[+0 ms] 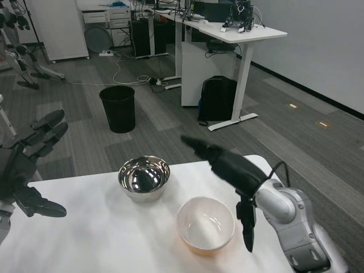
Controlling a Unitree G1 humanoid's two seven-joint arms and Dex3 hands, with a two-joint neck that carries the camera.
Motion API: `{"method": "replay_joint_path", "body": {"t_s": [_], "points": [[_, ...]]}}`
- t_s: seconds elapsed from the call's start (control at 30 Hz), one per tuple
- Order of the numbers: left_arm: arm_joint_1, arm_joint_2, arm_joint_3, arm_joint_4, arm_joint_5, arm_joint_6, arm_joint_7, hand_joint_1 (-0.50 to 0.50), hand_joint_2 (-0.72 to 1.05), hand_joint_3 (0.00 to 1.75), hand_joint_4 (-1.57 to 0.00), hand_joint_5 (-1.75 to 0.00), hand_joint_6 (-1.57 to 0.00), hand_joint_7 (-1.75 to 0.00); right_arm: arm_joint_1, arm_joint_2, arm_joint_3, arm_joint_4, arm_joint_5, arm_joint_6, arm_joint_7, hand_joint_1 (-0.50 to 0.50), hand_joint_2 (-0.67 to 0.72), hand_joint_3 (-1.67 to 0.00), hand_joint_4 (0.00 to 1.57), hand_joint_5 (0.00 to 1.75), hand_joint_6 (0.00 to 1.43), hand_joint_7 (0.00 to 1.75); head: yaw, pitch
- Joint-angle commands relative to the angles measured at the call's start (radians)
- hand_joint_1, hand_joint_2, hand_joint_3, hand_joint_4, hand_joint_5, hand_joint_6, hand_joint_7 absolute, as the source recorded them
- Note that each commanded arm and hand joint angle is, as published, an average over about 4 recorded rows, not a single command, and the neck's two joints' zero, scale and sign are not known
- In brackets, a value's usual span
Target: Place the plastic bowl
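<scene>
Two bowls sit apart on the table (85,227), steel bowl (144,177) behind plastic bowl (205,224); right hand (230,170) spread empty above, apparently moving, left hand (28,165) open aside.

Grey carpet floor (296,142), black bin (118,108), white desk (227,28), black backpack (218,98) beneath it.

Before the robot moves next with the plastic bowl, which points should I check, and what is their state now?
1. Pale round plastic bowl stands upright on the white table: ok.
2. Right hand holds nothing, fingers apart: ok.
3. Right hand is on the plastic bowl: not ok, it is above and beside it.
4. Left hand is open and away from both bowls: ok.
5. Shiny round metal bowl stands apart from the plastic bowl: ok.
6. Where the plastic bowl must go: cannot tell.
</scene>
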Motion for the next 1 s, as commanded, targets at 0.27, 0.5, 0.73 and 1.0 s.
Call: {"method": "replay_joint_path", "body": {"t_s": [0.27,0.5,0.73,1.0], "points": [[-0.009,-0.006,0.0,0.016,-0.004,-0.011,-0.001,0.5,-0.64,0.44,-0.52,0.0,-0.63,0.0,0.008,0.041,-0.184,0.023,0.473,-0.352,-0.382,-0.46,0.66,0.0,0.0,0.0,0.0,0.05,-0.022,0.016],[-0.017,-0.009,0.002,0.016,-0.004,-0.013,-0.001,0.5,-0.64,0.44,-0.52,0.0,-0.63,0.0,-0.007,0.04,-0.195,0.045,0.485,-0.391,-0.413,-0.46,0.6,0.0,0.0,0.0,0.0,0.07,-0.011,0.019],[-0.022,-0.013,0.005,0.014,-0.003,-0.012,-0.001,0.5,-0.64,0.44,-0.52,0.0,-0.63,0.0,-0.007,0.049,-0.168,0.078,0.496,-0.401,-0.412,-0.46,0.6,0.0,0.0,0.0,0.0,0.05,-0.003,0.023],[-0.023,-0.018,0.013,0.014,-0.002,-0.012,-0.001,0.5,-0.64,0.44,-0.52,0.0,-0.63,0.0,-0.007,0.055,-0.158,0.099,0.504,-0.41,-0.412,-0.46,0.6,0.0,0.0,0.0,0.0,0.02,-0.002,0.022]]}}
